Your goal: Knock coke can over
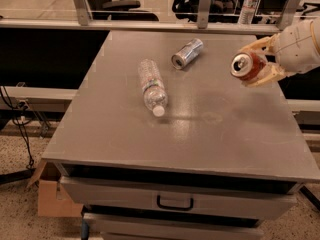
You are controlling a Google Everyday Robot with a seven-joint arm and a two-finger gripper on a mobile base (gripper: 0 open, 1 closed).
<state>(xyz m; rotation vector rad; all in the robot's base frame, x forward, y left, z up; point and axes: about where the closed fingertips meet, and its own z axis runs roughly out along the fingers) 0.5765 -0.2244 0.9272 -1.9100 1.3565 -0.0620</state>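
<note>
Grey drawer table (pixel 210 144), speckled floor (pixel 17 221)

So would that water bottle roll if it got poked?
Probably: the bottle lies on its side and is round, so a sideways nudge should roll it. Its clear plastic looks thin, so it may squash. The gripper, near the right edge of the table, holds the coke can.
</note>
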